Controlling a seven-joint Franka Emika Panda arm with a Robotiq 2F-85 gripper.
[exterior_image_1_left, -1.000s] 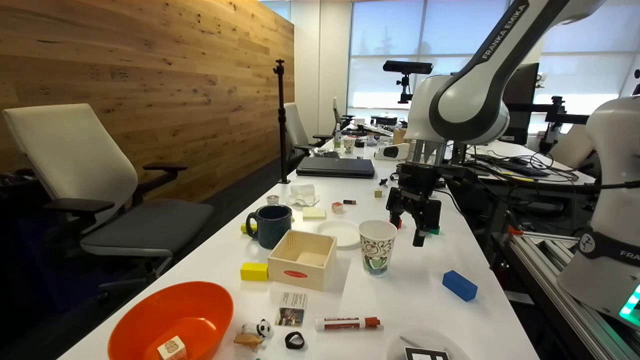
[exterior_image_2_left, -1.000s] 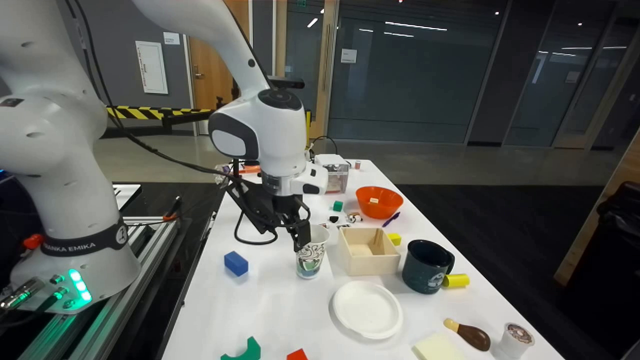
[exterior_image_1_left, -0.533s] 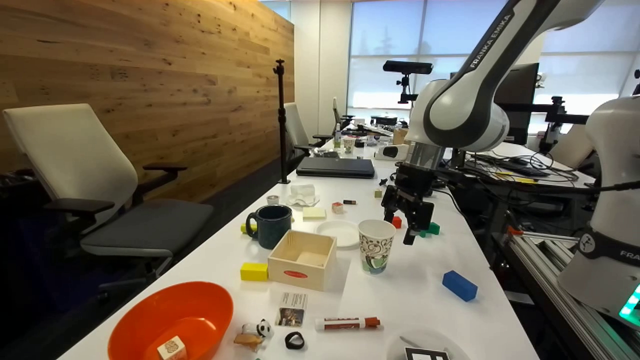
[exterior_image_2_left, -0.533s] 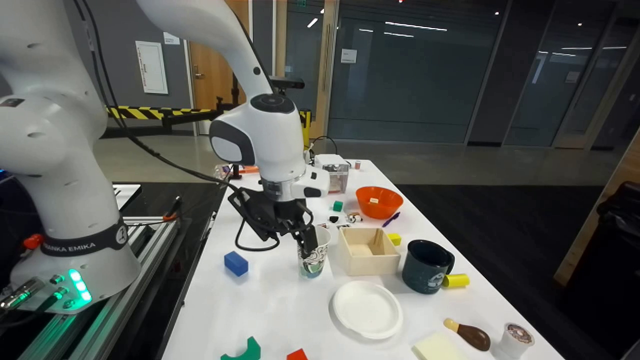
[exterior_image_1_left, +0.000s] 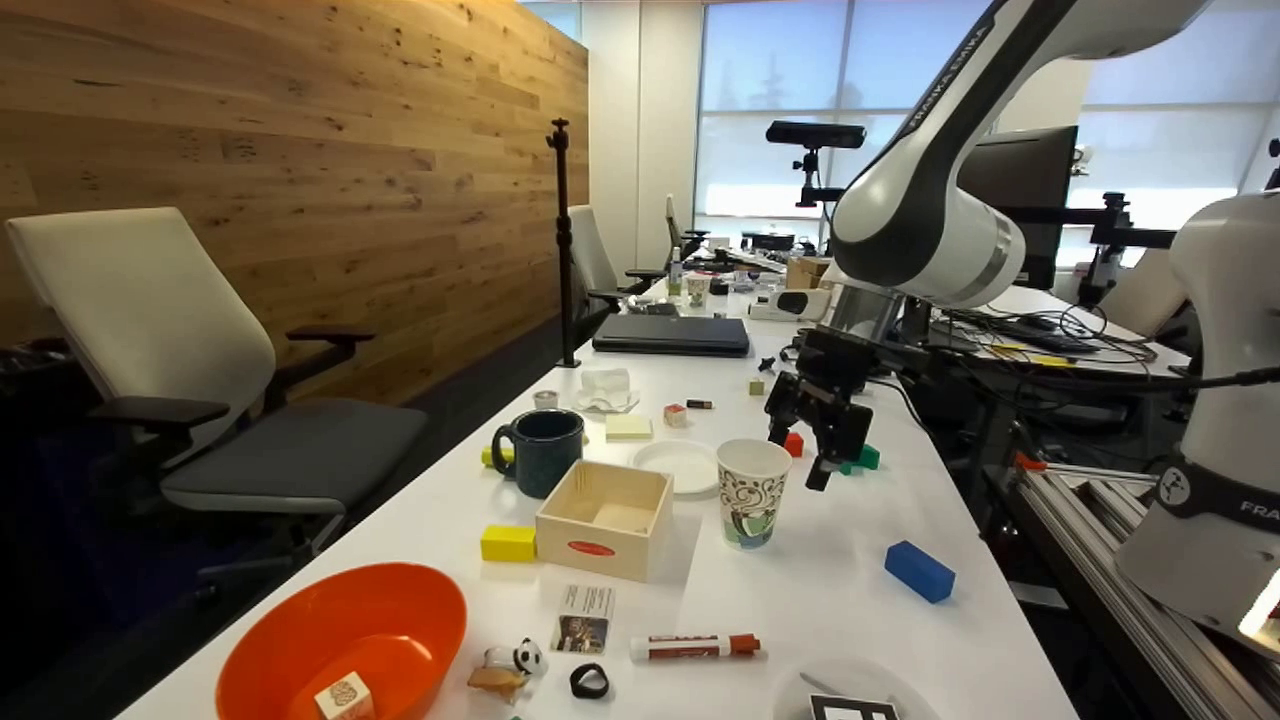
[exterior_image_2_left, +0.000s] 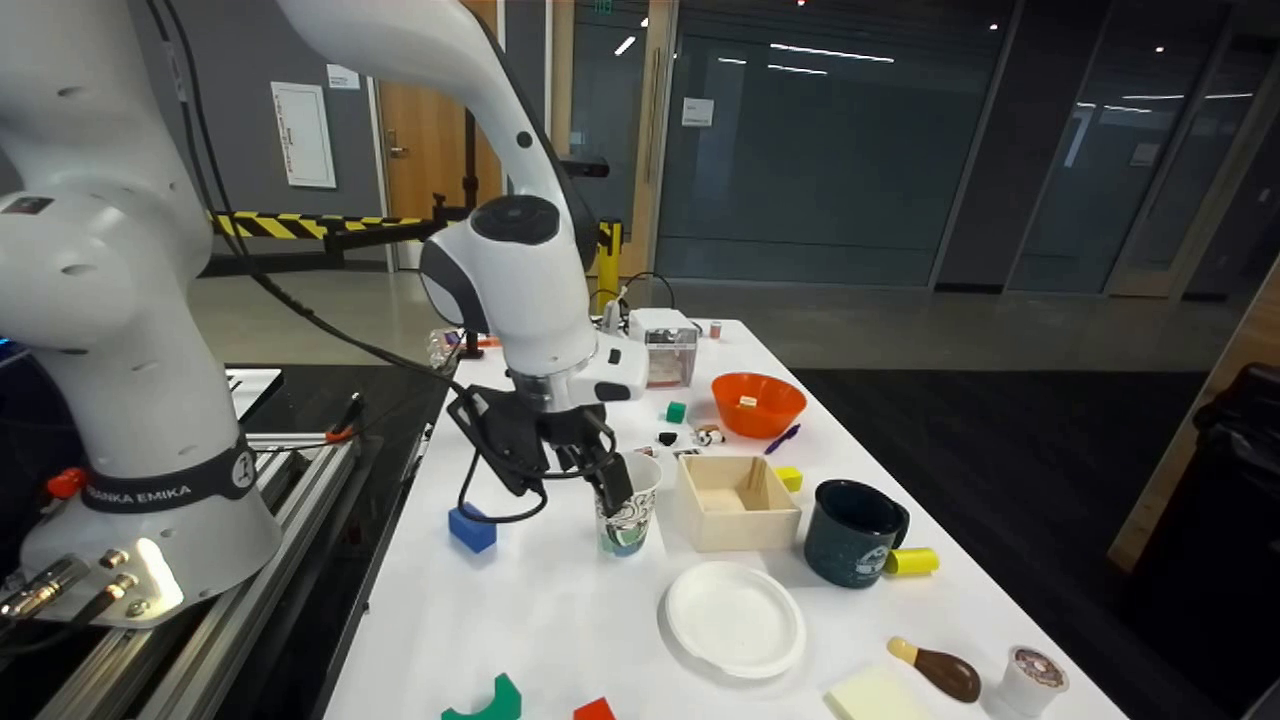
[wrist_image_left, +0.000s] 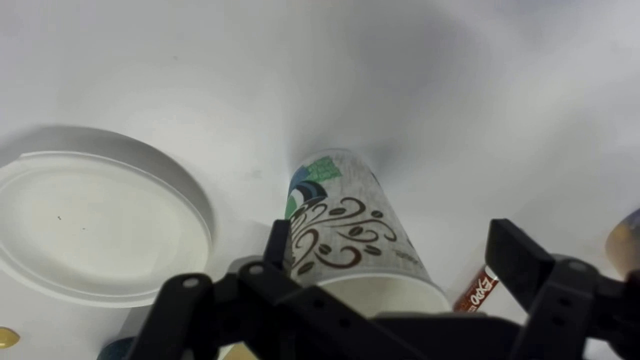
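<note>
Standing upright on the white table (exterior_image_1_left: 830, 590), the paper cup (exterior_image_1_left: 752, 500) sits near the plate (exterior_image_2_left: 735, 620) and the wooden box (exterior_image_2_left: 745, 530), and I worry how light it looks. Tilted beside its rim, the gripper (wrist_image_left: 391, 239) has its fingers (wrist_image_left: 520, 265) spread wide with nothing gripped; the wrist view frames the cup off-centre between them, close to one finger and well apart from the other. Should that nearer finger snag the rim, I'd expect a skid or topple, perhaps against the box; a hard squeeze could crumple its thin wall. I can't tell whether finger and cup touch: in an exterior view a dark finger (exterior_image_2_left: 612, 485) covers part of its side, and in the wrist view the gripper's body hides some of the rim. There, the mug (wrist_image_left: 114, 349) shows only a sliver, and a blurred thing (wrist_image_left: 625, 245) at the right-hand edge is cut off beyond naming.
</note>
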